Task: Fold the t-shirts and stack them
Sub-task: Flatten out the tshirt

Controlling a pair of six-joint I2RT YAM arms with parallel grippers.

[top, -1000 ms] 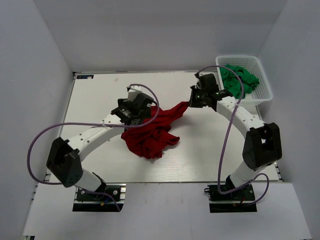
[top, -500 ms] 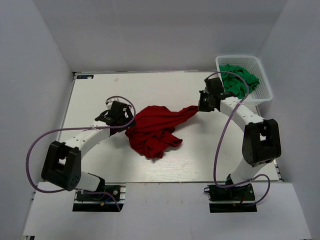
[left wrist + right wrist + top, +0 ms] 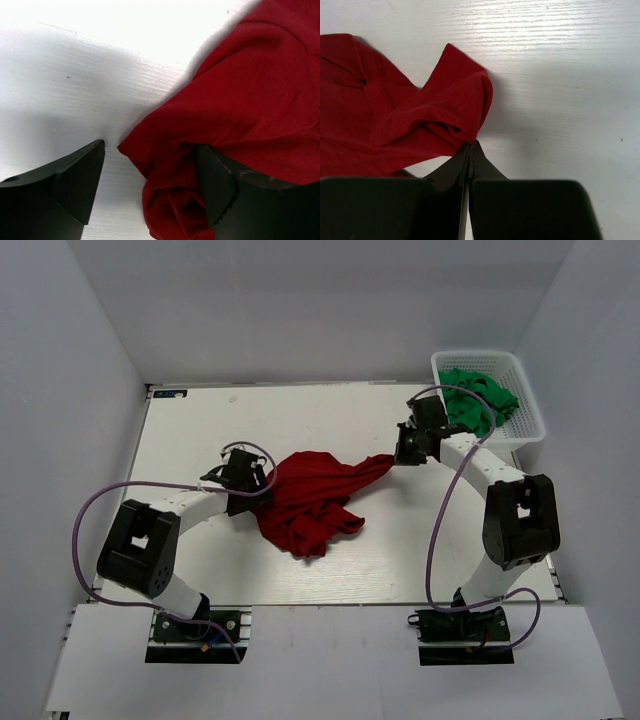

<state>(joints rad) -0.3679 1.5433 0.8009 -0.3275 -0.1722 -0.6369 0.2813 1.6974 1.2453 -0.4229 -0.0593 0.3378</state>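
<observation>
The crumpled deep red cloth t-shirt (image 3: 310,498) lies mid-table. The right gripper (image 3: 470,145) is clenched on its sleeve; the left gripper (image 3: 150,148) is spread wide around its left edge.

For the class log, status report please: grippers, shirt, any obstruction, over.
Left gripper open, astride red t-shirt edge. Right gripper shut on its corner. Shirt crumpled, unfolded. Green t-shirts in basket; nothing blocking.

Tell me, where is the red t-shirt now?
In the top view, the red t-shirt lies crumpled mid-table, between the left gripper and the right gripper.
</observation>
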